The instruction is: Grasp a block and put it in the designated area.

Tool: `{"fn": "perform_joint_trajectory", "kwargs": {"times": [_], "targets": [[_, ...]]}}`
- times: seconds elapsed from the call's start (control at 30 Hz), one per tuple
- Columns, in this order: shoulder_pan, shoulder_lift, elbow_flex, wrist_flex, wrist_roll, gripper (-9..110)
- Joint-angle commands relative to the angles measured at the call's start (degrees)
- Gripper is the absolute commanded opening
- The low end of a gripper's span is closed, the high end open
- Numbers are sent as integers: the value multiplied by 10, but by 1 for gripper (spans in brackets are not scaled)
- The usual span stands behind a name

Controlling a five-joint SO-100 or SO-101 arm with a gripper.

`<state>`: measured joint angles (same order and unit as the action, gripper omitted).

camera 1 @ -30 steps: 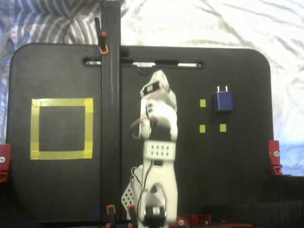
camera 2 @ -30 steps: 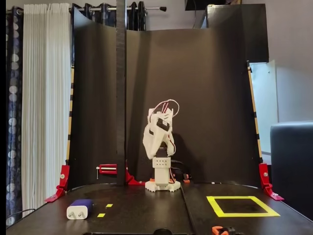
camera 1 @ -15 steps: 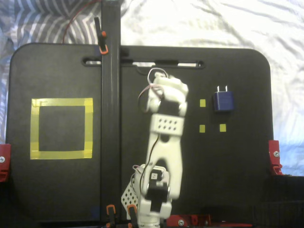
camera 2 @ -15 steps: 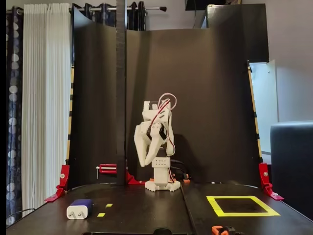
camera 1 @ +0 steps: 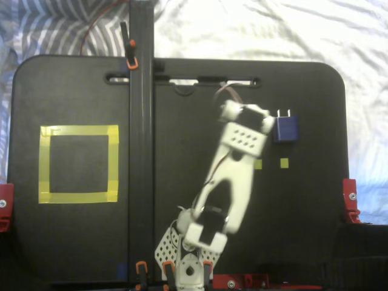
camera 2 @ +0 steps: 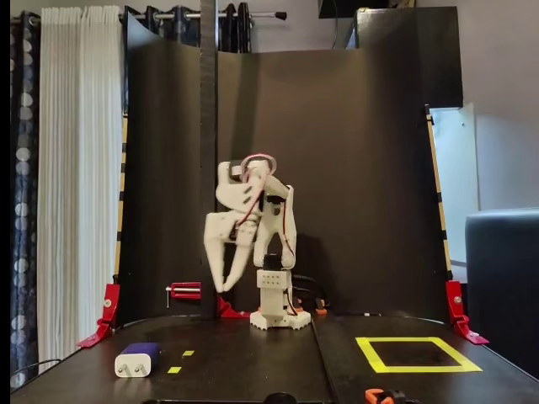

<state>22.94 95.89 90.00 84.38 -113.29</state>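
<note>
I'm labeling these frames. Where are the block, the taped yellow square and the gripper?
block (camera 1: 286, 129): a fixed view, its blue top face.
yellow tape square (camera 1: 79, 130): a fixed view, its top strip.
gripper (camera 2: 224, 282): a fixed view, between its fingertips.

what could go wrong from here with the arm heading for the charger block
The block lies flat with its prongs up-frame in a fixed view; the gripper hangs off to the side of it, so a skewed descent could nudge it. The carry to the yellow tape square must clear the vertical black post.
</note>
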Motion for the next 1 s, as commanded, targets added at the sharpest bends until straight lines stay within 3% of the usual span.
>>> {"fn": "perform_joint_trajectory", "kwargs": {"times": [0.0, 0.5, 0.97], "targets": [[19, -18, -35, -10, -12, 0], [153, -143, -91, -105, -117, 0], [213, -279, -242, -111, -156, 0]]}}
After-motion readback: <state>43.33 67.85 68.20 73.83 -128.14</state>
